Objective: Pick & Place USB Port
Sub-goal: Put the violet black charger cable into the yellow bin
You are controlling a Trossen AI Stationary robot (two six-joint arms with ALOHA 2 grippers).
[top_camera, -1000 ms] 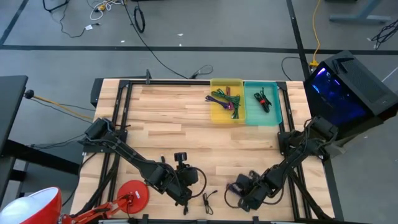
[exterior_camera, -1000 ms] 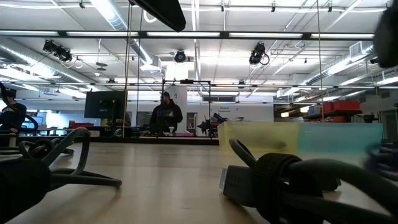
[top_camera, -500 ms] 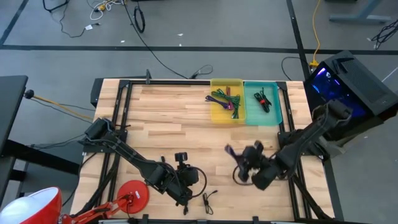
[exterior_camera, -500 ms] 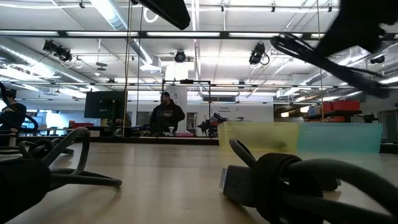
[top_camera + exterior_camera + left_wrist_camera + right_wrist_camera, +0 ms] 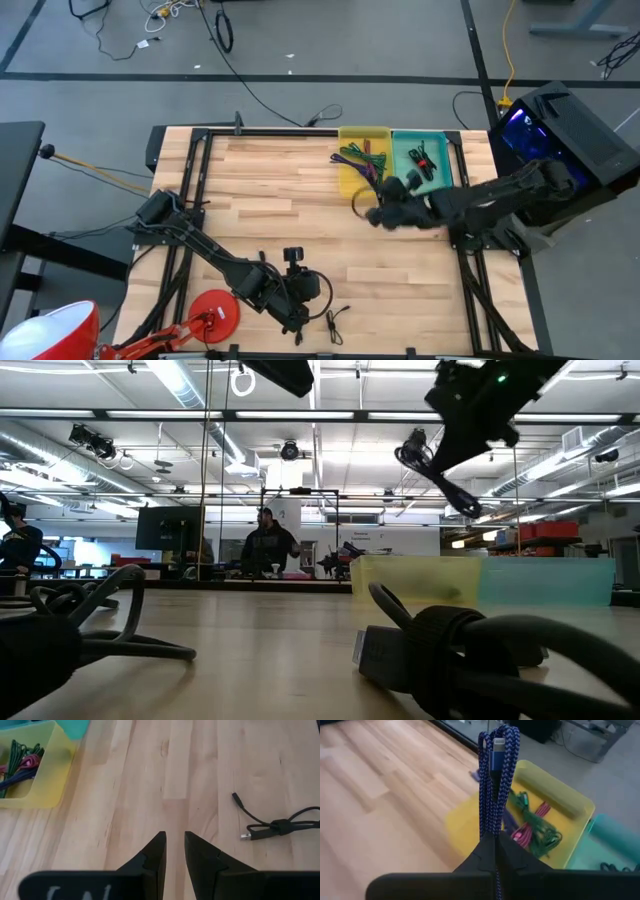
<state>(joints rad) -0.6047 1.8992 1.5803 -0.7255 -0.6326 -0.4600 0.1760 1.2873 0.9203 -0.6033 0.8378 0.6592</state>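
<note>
So going left to right: the left gripper is parked well above the wood at the near edge of the table, jaws a narrow gap apart with nothing between them, and a loose black cable is lying on the wood just off to the side of its fingertips, not touched. The big change is on the right: a second ago the right gripper was down at the near edge of the table, and now it has swung up and across, jaws clamped tight on a coiled blue braided cable that sticks straight out past the fingertips. Ahead of the jaws and below them sits the yellow bin, with the teal bin just beside it. So I'd say the pick is done and it's mid-carry; the drop into a bin is what's left.
</note>
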